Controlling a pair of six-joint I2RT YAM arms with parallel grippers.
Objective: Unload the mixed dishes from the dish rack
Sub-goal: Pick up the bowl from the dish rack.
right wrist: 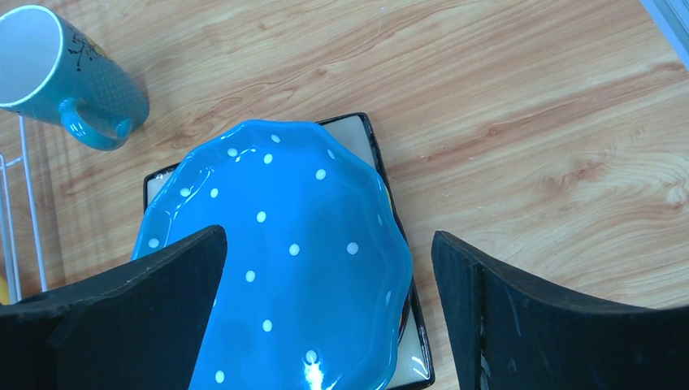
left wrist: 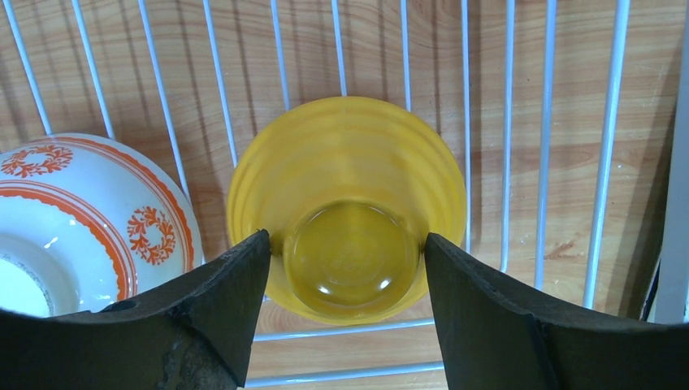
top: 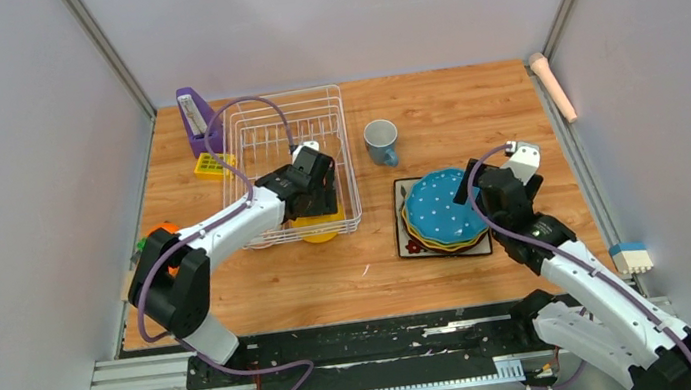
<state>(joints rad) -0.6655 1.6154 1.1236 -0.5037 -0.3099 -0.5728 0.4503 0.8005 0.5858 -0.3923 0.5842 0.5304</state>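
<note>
Reaching into the white wire dish rack (top: 258, 136), the left gripper (left wrist: 345, 260) brackets the upturned foot of the ribbed yellow bowl (left wrist: 345, 175), fingers spread, unclosed. Bowl removal is in hand; clamping, then lifting, seems next. The right gripper (right wrist: 329, 301), released, hovers over the blue white-dotted plate (right wrist: 284, 244).

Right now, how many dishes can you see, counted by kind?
Bowls: 2 (yellow bowl, patterned bowl)
Mugs: 1 (mug)
Plates: 5, judging by the stacked rims (blue plate on top, square plate at the bottom)
Total: 8
</note>
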